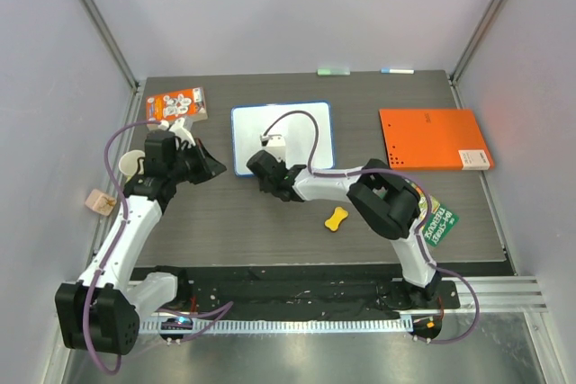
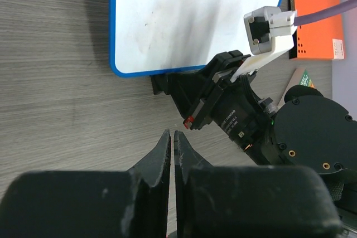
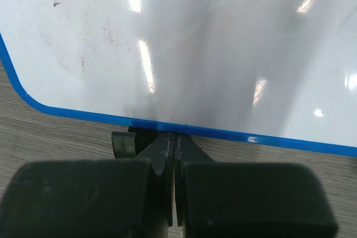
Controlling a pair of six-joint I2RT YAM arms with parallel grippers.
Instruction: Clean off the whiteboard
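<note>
Little writing can be read. The green card [image 1: 440, 222] at the lower right of the overhead view carries white block lettering, too small to make out. The orange folder [image 1: 433, 138] at the right has a white label at its near corner (its print is also illegible). An orange packet [image 1: 177, 105] with white shapes lies at the upper left.

The whiteboard [image 1: 281, 135] lies flat in the upper middle of the overhead view on the dark wood-grain table [image 1: 225, 231]. It is a glossy white rectangle with a thin blue frame and rounded corners. Faint grey smudges and a few dark specks mark its surface [image 3: 83, 43].

The right gripper [image 3: 174, 140] sits at the board's lower edge with its black fingers pressed together and nothing visible between them. Whether the tips touch the blue frame cannot be told. A small black foot [image 3: 124, 144] pokes out from under the frame just left of them.

The left gripper [image 2: 173, 140] is left of the board and apart from it. Its jaws are all but closed, with only a thin slit between them, and they hold nothing.

Bare table lies below the board. On it, a yellow bone-shaped piece [image 1: 337, 218] is the only loose thing, at lower centre. Two markers [image 1: 333, 70] lie along the table's top edge.
</note>
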